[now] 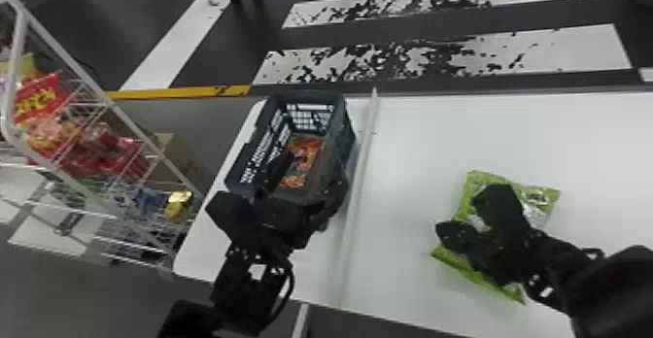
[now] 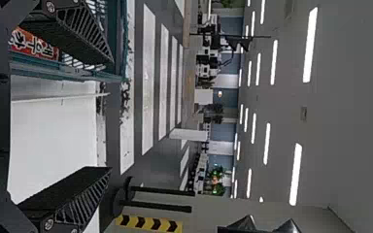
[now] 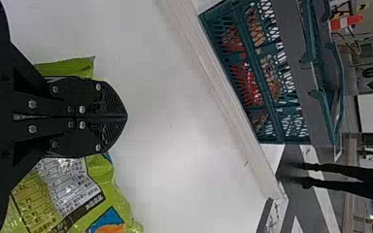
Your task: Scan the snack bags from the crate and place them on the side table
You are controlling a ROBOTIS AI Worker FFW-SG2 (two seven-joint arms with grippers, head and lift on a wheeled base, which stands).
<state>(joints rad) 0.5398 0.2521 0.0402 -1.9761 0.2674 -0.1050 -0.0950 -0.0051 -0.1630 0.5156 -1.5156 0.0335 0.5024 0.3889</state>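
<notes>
holding the right gripper (image 1: 449, 232) right over the green snack bag (image 1: 544, 201), aligning its closed tips with the edge nearest the crate. pressing both fingers (image 3: 109, 104) flat against each other, showing no gap, pinching nothing visible. letting green film peek out on either side of that pincer in the right wrist view, with a plain corner on one side and a wider printed, silvery part on the other. not being able to tell contact between pincer and film. seeing the bag lying on the white table (image 1: 437, 138), stretching out beneath the gripper in the head view and tilting at a slant.

hanging the left gripper (image 1: 311, 181) over the near part of the dark crate (image 1: 303, 94), spreading its fingers wide, gripping nothing. in the left wrist view, pointing one finger across the crate and the other past its side, over bare tabletop. seeing an orange snack bag (image 1: 301, 160) lying down inside the crate, showing between the spread fingers from above, resting lower than the pincer.

finding the crate standing toward the table's left end, with a pale rail (image 1: 362, 167) running between crate and green bag. noticing a wire rack (image 1: 77, 50) leaning into sight farther left, holding red and yellow packets.
</notes>
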